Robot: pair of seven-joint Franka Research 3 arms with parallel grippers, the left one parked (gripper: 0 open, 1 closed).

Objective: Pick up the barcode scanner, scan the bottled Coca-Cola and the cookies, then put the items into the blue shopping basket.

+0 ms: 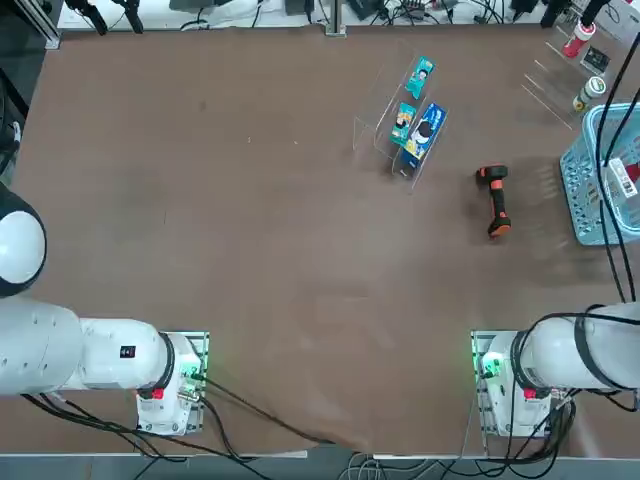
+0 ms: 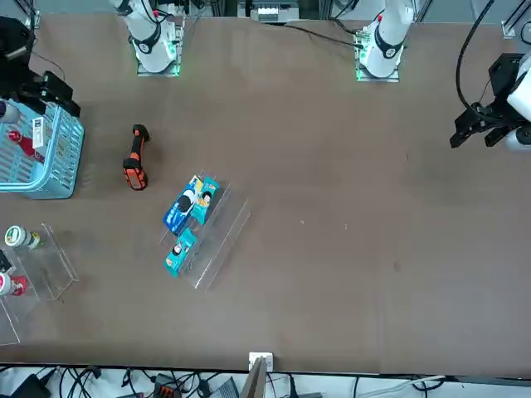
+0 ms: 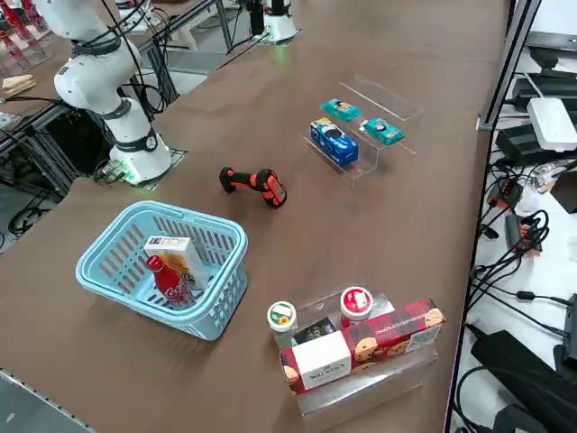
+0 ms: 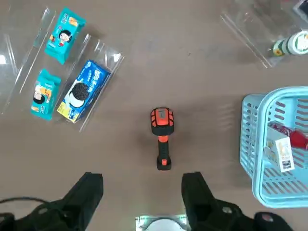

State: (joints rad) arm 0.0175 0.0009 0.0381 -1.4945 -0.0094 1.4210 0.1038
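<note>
The right gripper (image 4: 142,192) has its jaws spread wide with nothing between them, high above the table on the robot's side of the barcode scanner (image 4: 161,136). The fingers (image 4: 86,190) touch nothing.

The scanner lies flat on the bare table (image 1: 250,250), apart from everything else, its handle end towards the robot's base.

To the robot's right of it stands the blue shopping basket (image 3: 117,280). Inside are the bottled Coca-Cola (image 3: 169,280), lying tilted with its red cap up, and the cookies (image 3: 176,254), a white carton leaning beside it, barcode face showing. In the top view the basket is cut off by the picture's edge and crossed by cables.

Beyond the scanner, a clear stepped stand (image 1: 385,125) holds a blue packet (image 1: 424,132) and two small teal packets (image 4: 64,34), each lying on a step.

Farther to the right, past the basket, a second clear stand (image 3: 379,383) carries a long red biscuit box (image 3: 365,347) on its side and two capped containers (image 3: 281,317) upright behind it; their labels are too small to read.
</note>
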